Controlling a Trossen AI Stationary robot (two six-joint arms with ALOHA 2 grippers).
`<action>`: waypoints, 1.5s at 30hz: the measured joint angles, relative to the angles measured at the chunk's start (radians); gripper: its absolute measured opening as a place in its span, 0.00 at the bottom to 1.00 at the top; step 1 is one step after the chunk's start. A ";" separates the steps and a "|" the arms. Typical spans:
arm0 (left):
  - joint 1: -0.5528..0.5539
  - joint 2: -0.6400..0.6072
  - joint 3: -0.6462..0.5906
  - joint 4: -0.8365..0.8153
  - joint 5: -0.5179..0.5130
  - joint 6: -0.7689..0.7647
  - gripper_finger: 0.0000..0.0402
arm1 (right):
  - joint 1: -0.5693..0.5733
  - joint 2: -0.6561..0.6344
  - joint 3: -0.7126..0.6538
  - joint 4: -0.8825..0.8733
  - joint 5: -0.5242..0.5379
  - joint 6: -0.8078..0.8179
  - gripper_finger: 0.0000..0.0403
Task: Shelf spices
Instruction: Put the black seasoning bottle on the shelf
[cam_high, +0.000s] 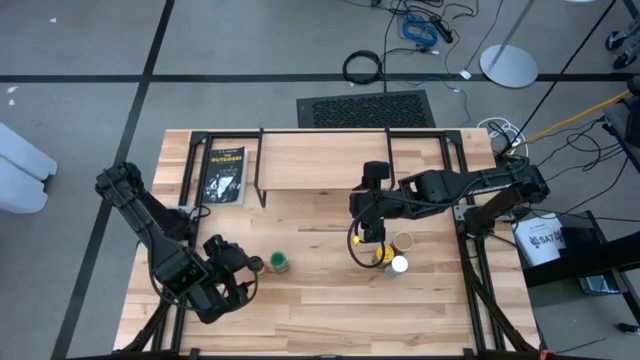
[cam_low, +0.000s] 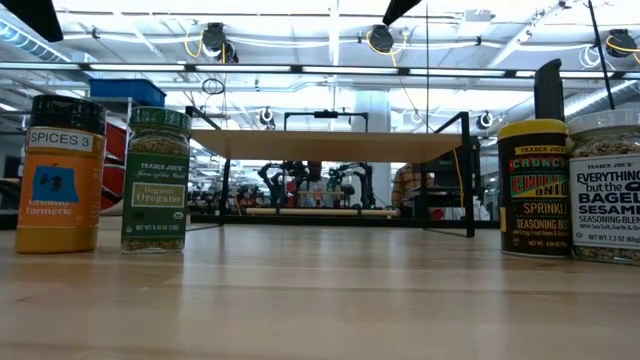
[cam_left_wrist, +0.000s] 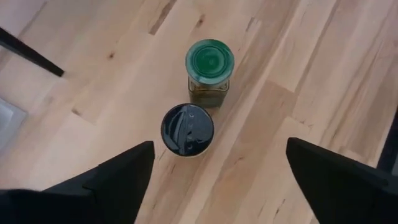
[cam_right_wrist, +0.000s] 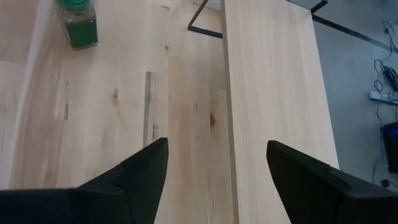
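Shelf bare. Left gripper fingers spread, empty, above dark-lidded jar. Right gripper fingers spread, empty, beside shelf.

The shelf stands at the table's far edge, a book lying left of it. Two jars sit near left; three jars cluster right of centre, nearer than the shelf.
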 joint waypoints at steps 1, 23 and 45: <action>0.005 0.000 0.000 0.000 0.001 0.022 0.94 | 0.000 0.000 0.000 0.003 0.000 0.000 0.65; 0.065 0.009 0.000 -0.003 0.054 0.120 0.96 | 0.000 0.000 0.000 0.000 -0.024 0.003 0.65; 0.121 0.015 -0.169 0.184 0.051 0.281 0.96 | 0.000 0.000 0.000 -0.008 -0.023 0.010 0.65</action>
